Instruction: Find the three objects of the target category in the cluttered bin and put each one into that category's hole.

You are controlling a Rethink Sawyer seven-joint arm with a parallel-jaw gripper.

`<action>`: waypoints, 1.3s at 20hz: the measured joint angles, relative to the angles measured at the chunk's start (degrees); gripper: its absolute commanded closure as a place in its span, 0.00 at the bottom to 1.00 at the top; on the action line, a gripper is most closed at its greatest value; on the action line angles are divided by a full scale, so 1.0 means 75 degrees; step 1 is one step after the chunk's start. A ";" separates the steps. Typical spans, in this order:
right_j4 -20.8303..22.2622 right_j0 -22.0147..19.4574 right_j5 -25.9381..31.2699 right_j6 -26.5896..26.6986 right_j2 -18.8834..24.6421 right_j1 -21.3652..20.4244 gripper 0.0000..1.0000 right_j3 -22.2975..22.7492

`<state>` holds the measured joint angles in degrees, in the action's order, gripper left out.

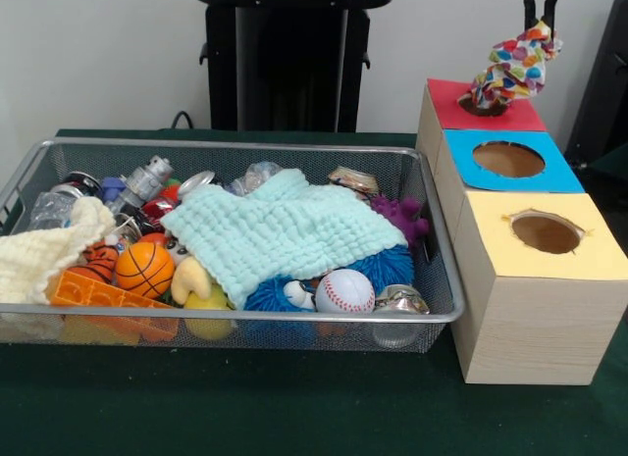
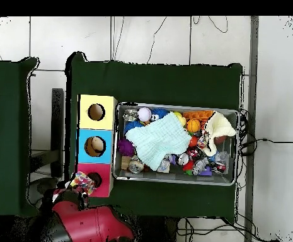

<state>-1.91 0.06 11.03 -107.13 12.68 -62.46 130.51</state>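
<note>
Item: spotted fabric scrap (image 1: 513, 69), upper right of the front view, hanging long-axis vertical from the gripper (image 1: 541, 20), which we log as clamped on the scrap's top end. Its lower end dips right at the red-panel hole (image 1: 483, 106), but the hole lies off to the left of the claw; we judge the coming move needs a shift over the hole first, then a release. Bin (image 1: 294, 317) sits lower left w/ mint waffle cloth (image 1: 280, 230) over the clutter; no other spotted scraps visible to us there.
</note>
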 measured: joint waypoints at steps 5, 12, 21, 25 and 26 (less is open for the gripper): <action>0.0002 -0.0001 0.0612 0.0000 -0.0003 -0.0082 1.00 -0.0328; 0.0003 -0.0001 0.0960 0.0000 -0.0003 -0.0127 1.00 -0.0694; 0.0006 -0.0007 0.1108 0.0000 -0.0004 -0.0174 1.00 -0.1060; 0.0005 -0.0098 0.1032 0.0000 -0.0002 -0.0188 1.00 -0.0946; 0.0006 -0.0125 0.0993 0.0000 0.0003 -0.0189 1.00 -0.0913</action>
<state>-1.86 -0.87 18.47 -107.13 12.70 -63.87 123.66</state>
